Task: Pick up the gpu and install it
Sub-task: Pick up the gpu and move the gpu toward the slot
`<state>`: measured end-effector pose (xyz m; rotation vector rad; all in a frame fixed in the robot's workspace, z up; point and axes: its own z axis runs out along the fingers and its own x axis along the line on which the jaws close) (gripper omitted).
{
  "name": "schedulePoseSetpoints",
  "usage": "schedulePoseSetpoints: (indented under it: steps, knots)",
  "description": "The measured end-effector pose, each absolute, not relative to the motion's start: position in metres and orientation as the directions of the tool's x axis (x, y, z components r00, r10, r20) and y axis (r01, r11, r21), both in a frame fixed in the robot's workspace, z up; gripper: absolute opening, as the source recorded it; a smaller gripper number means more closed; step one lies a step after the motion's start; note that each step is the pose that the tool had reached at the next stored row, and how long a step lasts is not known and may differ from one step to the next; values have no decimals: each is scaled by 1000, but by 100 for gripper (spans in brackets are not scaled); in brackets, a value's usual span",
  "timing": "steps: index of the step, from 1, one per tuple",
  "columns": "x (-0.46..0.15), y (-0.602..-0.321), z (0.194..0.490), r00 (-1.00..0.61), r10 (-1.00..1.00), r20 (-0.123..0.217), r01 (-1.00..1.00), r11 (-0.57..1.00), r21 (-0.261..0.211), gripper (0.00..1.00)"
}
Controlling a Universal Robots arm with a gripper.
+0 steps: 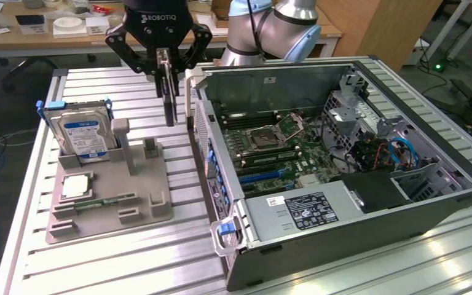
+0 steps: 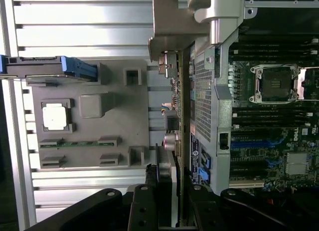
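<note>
The gpu (image 1: 169, 101) is a thin dark card hanging edge-on, upright, above the gap between the grey fixture (image 1: 137, 178) and the open computer case (image 1: 244, 86). My gripper (image 1: 164, 66) is shut on the card's upper edge. In the wrist view the gpu (image 2: 175, 116) runs away from my gripper (image 2: 169, 201), with its silver bracket (image 2: 172, 21) at the far end, right beside the case's perforated wall (image 2: 204, 91). The motherboard (image 1: 277, 147) lies bare inside the case, its expansion slots (image 2: 249, 141) exposed.
The grey fixture holds an upright hard drive (image 1: 84, 132) with a blue label, a square processor chip (image 1: 76, 184) and a narrow green memory stick (image 1: 101, 201). A power supply (image 1: 302, 209) and cables (image 1: 392, 153) crowd the case's near end. The slatted aluminium table (image 1: 137, 258) lies beneath.
</note>
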<state>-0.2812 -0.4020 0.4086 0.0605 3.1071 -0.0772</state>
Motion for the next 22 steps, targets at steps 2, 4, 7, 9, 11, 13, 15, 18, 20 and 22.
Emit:
schedulePoseSetpoints:
  steps: [2,4,7,9,11,13,15,18,20,22]
  knots:
    - [-280,-402,409,-999,38,-34,40,998,-49,28]
    - [-278,-402,409,-999,38,-34,40,998,-49,28]
    - [-277,-402,409,-999,38,-34,40,998,-49,28]
    - [-275,-402,409,-999,38,-34,40,998,-49,28]
    - [-274,-402,409,-999,38,-34,40,998,-49,28]
    - [-273,-402,409,-999,38,-34,40,998,-49,28]
    - [-271,-402,409,-999,38,-34,40,998,-49,28]
    - [-269,-402,409,-999,38,-34,40,998,-49,28]
    - [-268,-402,409,-999,38,-34,40,998,-49,28]
    - [-266,-402,409,-999,38,-34,40,998,-49,28]
